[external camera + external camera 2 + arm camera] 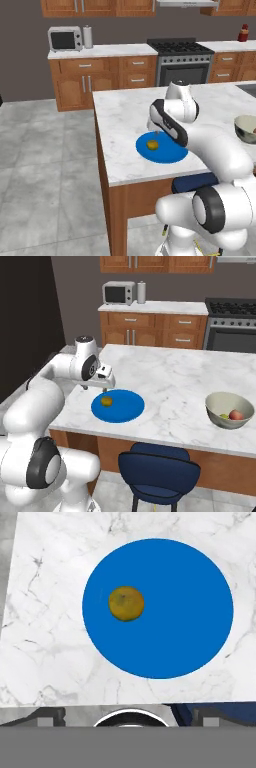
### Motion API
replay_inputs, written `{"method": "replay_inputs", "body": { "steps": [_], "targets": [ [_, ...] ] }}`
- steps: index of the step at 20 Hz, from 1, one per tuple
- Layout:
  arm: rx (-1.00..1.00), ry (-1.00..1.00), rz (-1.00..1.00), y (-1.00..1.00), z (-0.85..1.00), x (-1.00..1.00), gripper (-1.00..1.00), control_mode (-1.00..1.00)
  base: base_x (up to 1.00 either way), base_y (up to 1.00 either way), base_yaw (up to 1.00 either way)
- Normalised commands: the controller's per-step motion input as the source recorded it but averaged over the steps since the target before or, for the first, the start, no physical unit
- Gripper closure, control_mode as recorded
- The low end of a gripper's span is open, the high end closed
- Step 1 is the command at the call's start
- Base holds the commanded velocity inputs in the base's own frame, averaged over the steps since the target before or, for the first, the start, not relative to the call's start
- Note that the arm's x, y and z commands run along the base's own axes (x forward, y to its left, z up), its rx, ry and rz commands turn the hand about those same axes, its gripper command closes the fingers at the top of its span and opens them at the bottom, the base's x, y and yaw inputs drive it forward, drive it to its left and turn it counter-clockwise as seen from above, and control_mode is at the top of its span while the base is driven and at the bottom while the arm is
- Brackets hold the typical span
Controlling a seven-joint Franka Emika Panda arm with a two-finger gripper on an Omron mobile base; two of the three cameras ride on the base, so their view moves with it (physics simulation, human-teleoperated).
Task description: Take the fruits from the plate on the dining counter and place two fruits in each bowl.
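One olive-yellow fruit (126, 603) lies on the left part of the bright blue plate (190, 612), near the marble dining counter's (175, 376) front edge. My gripper (104, 389) hangs a little above the plate's edge, close to this fruit (106, 401), pointing down. Its dark fingertips (46, 716) stand wide apart, open and holding nothing. Further right, the cream-grey bowl (229, 406) holds the pinkish-red fruit (236, 415) and the yellow-green fruit (224, 416). The orange fruit and the dark wood bowl are out of view.
A dark blue stool (159, 466) stands against the counter's near side, below the plate. Behind the counter are wooden cabinets with a microwave (119, 292) and a stove (182, 62). Bare marble stretches between plate and bowl.
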Motion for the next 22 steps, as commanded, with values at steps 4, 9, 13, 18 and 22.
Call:
{"method": "replay_inputs", "body": {
  "steps": [4,9,13,18,22],
  "targets": [
    [0.0,0.0,0.0,0.0,-0.62,0.38,-1.0,-1.0,0.0,0.0,0.0],
    [0.0,0.0,0.0,0.0,-0.42,0.56,-1.0,-1.0,0.0,0.0,0.0],
    [0.0,0.0,0.0,0.0,-0.35,0.55,-1.0,-1.0,0.0,0.0,0.0],
    [0.0,0.03,0.0,0.0,-0.37,0.49,-1.0,-1.0,0.0,0.0,0.0],
    [0.0,0.02,0.0,0.0,-0.41,0.38,-1.0,-1.0,0.0,0.0,0.0]
  ]
}}
